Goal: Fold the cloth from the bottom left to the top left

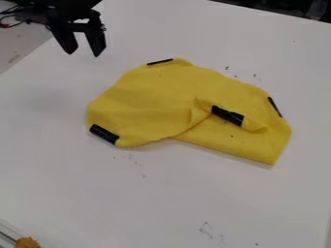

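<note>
1. Up at the upper left of the view, the black gripper (83, 54) hangs with its two fingers spread and nothing between them. It appears to be above the table (194, 203), well apart from the cloth.

2. From there, the yellow cloth (152, 99) lies down and to the right, across the middle of the table. Its longer axis slants from the left toward the lower right.

3. The relation that matters: the bottom-left strip (103, 134), black and set on the cloth's near left corner, sits almost straight down the view from the gripper, only slightly to the right. The top-left strip (160, 62) is closer to the gripper, off to its right. By my reading, the coming move passes down beyond that nearer corner, lowers to pinch the bottom-left one, then carries it up and rightward.

4. Farther right, a flap is turned over onto the cloth, its flap strip (227, 116) facing up; the right-hand strip (275, 106) marks the far right edge. A hard drag could shift this flap, so a lifted, gentle carry seems wiser.

5. The requested fold looks not yet made, with both left corners spread apart.
</note>
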